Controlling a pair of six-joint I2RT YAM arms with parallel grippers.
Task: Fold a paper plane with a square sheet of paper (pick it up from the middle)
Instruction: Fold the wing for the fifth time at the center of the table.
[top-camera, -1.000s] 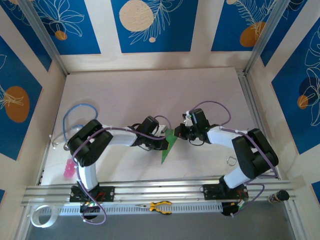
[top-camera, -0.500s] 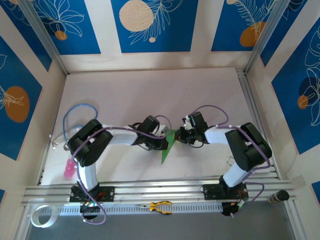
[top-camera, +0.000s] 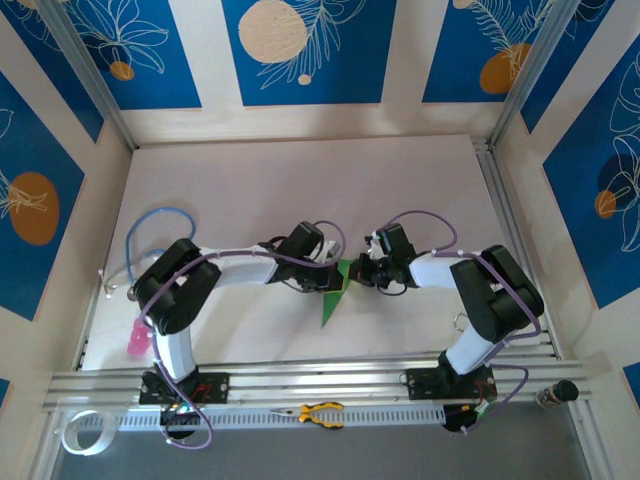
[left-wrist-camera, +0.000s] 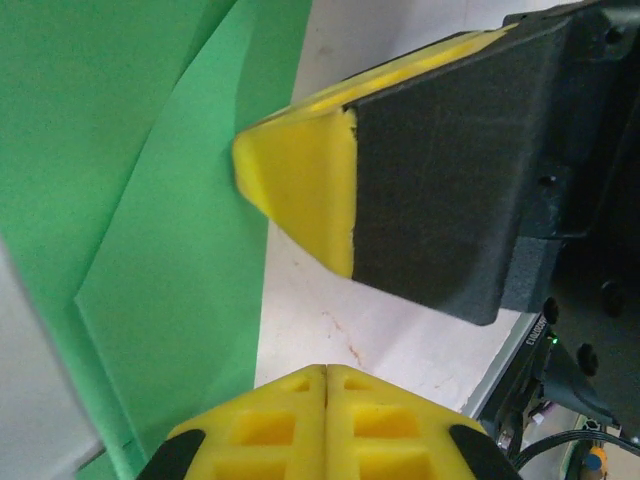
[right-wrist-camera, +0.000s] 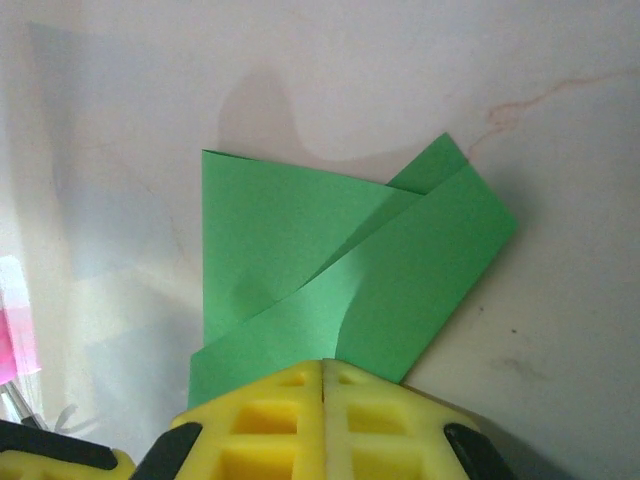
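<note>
The square sheet of paper is bright green and folded into a pointed shape with overlapping flaps. It lies flat on the table between my two arms. My left gripper is shut, with nothing between its pads, low over the table just off the paper's edge. My right gripper is shut too. In the right wrist view its tips sit over the near edge of the folded paper, which runs underneath them. The left wrist view has the right gripper's yellow finger touching the paper's edge.
A pink object and a blue stethoscope lie at the table's left. Yellow-handled pliers rest on the front rail, and a small metal ring lies near the right arm's base. Walls close in the table on three sides.
The right gripper came down onto the paper's upper end, then held still. The left gripper shifted slightly up and right, closer to the paper. Both stayed shut.
</note>
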